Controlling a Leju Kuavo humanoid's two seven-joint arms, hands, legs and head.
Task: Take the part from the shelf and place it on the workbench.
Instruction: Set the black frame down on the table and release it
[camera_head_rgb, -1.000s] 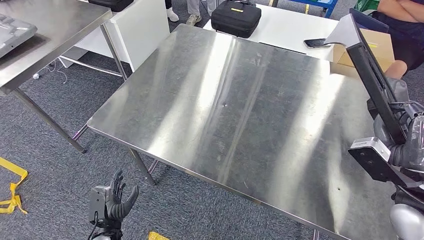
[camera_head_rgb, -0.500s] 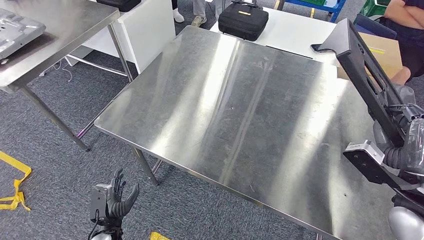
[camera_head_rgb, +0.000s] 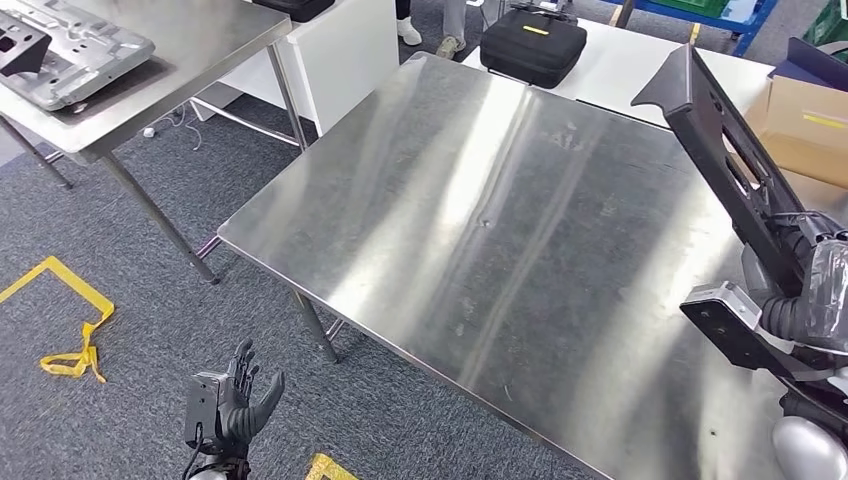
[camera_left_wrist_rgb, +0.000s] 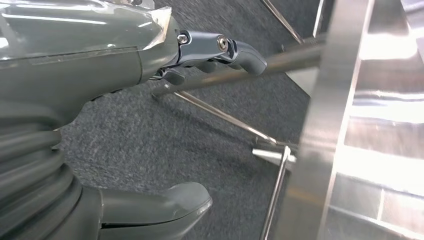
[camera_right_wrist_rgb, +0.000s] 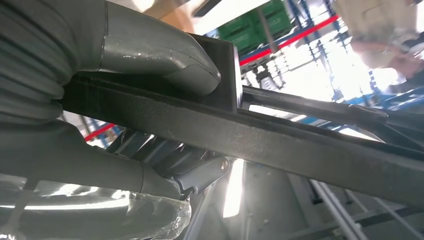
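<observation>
A long black flat part (camera_head_rgb: 725, 160) stands tilted over the right side of the steel workbench (camera_head_rgb: 480, 230), its lower end gripped by my right hand (camera_head_rgb: 800, 290). In the right wrist view the thumb (camera_right_wrist_rgb: 150, 55) presses on the black part (camera_right_wrist_rgb: 280, 137), which runs across the picture. My left hand (camera_head_rgb: 235, 405) hangs low beside the workbench's near left corner, above the carpet, fingers apart and holding nothing. In the left wrist view the left hand (camera_left_wrist_rgb: 100, 90) faces the workbench edge (camera_left_wrist_rgb: 320, 130) and its legs.
A second steel table at the back left carries grey metal parts (camera_head_rgb: 70, 45). Behind the workbench is a white table with a black case (camera_head_rgb: 533, 45). A cardboard box (camera_head_rgb: 810, 130) sits at the far right. Yellow tape (camera_head_rgb: 70, 320) marks the carpet.
The whole view has shifted, so the camera has moved: the workbench now lies further right and the left table shows more. My right hand still holds the black part.
</observation>
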